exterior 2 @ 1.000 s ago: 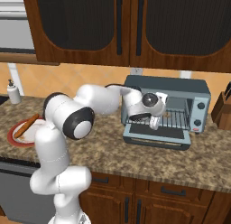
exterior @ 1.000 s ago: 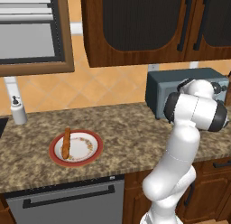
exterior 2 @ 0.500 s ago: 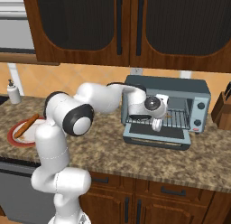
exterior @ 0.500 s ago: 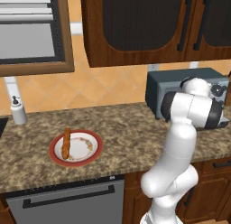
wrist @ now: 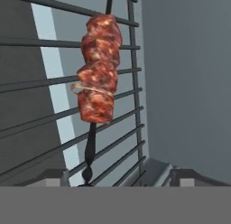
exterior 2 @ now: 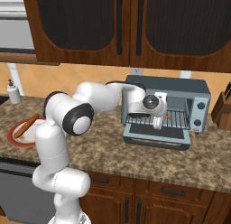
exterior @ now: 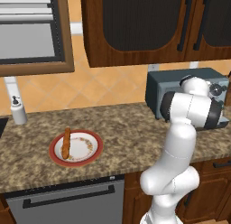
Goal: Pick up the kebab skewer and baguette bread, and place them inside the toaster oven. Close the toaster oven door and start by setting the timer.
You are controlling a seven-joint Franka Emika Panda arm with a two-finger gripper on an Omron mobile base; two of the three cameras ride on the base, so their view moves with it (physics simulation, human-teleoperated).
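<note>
My gripper (exterior 2: 157,123) has just spread its jaws, leaving the kebab skewer (wrist: 99,69) on the toaster oven (exterior 2: 198,94) rack; baguette bread (exterior: 66,142) waits at nine o'clock.

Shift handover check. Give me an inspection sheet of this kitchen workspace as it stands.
Surface: speckled granite counter.
Job's things: kebab skewer lying on the wire rack inside the toaster oven; toaster oven door folded down open; baguette bread on the red-rimmed plate.
Clutter: soap dispenser at the wall; knife block right of the oven.
Grippers: gripper at the oven mouth, jaws apart, skewer lying between the fingertips, not clamped.
Cables: nothing seen.
Surroundings: dark wood cabinets above, dishwasher below.
</note>
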